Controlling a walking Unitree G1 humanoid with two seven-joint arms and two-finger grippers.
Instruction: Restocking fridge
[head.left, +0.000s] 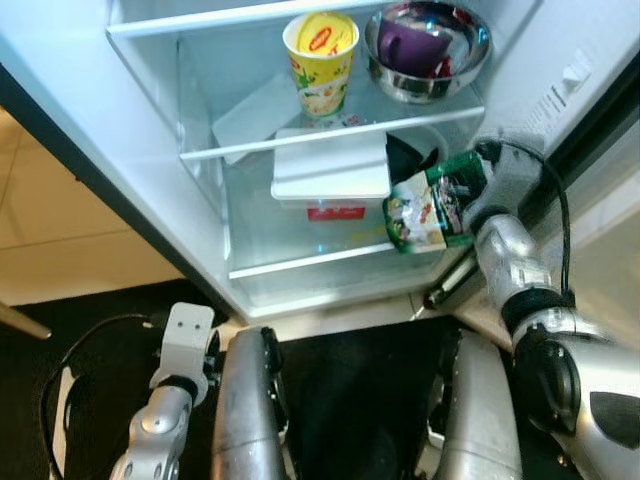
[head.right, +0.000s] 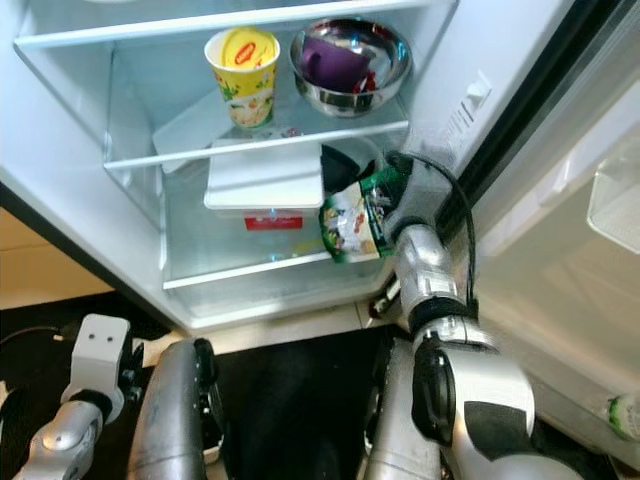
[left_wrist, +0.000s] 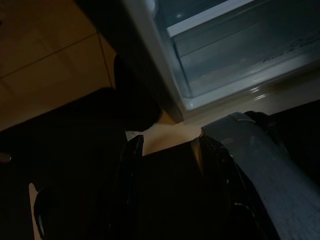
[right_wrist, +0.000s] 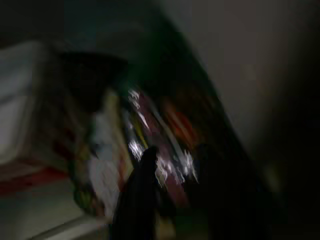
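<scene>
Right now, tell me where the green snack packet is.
In the head views the green snack packet is at the right end of the fridge's lower glass shelf, beside the white lidded container, with the right pincer on it.

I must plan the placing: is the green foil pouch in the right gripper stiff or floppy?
The green foil pouch looks crinkled and bent, so probably floppy. Its glossy surface may be slippery. Released beside the white container, it would likely slump, not stand.
</scene>
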